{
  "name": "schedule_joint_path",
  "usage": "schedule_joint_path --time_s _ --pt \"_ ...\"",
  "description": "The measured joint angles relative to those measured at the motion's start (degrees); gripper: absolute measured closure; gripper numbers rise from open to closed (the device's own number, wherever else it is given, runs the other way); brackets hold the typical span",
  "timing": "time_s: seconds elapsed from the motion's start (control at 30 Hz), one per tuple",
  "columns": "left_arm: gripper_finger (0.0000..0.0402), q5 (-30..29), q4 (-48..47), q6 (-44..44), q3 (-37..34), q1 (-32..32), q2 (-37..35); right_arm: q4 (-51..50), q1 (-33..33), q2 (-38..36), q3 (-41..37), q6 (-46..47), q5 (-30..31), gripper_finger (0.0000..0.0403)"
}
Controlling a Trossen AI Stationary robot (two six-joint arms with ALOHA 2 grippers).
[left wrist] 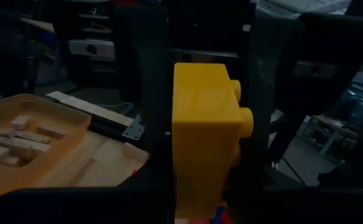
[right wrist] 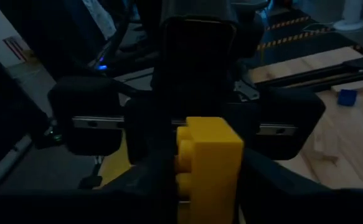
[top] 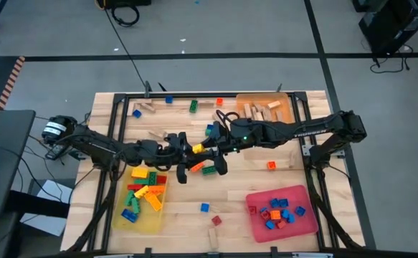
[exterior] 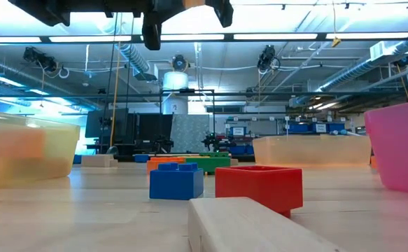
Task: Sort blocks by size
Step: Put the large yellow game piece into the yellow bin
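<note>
A yellow brick [top: 196,148] hangs above the middle of the table, between my two grippers, which face each other. My left gripper [top: 187,149] comes in from the table's left and is shut on the brick [left wrist: 203,137]. My right gripper [top: 207,147] reaches in from the right to the brick's other end [right wrist: 209,165]. An orange brick [top: 194,168] and a green brick [top: 210,170] lie on the table below them. Several more blocks lie loose around the tabletop. My left gripper pinches the yellow brick between its two fingers. One finger [left wrist: 153,124] lies on the smooth face and the other is on the studded side [left wrist: 243,118]. The fingers come in level from the table's left. The brick is lifted clear of the table, its studs pointing sideways.
A yellow tray [top: 126,218] of larger bricks stands near left. A red tray [top: 255,226] of small bricks stands near right, and an orange tray [top: 241,100] of wooden pieces at the far right. Loose blue [exterior: 176,183], red [exterior: 259,185] and wooden [exterior: 252,224] blocks lie near the front edge.
</note>
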Motion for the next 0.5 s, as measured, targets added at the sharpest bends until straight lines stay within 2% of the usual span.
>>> schedule_joint_path --time_s 0.13,0.23,0.5 --pt "0.0308 -2.2 -1.3 -0.4 0.0 0.0 -0.2 -0.2 -1.0 0.0 0.0 0.0 0.0 0.0202" --pt "0.0308 -2.8 -6.3 -2.4 0.0 0.1 -2.3 -1.8 -1.8 -0.4 0.0 1.0 -0.2 0.0185" --pt "0.0308 -8.0 -31.4 -10.6 0.1 -0.3 -14.3 -12.7 -3.2 -2.2 0.0 4.6 -0.2 0.0177"
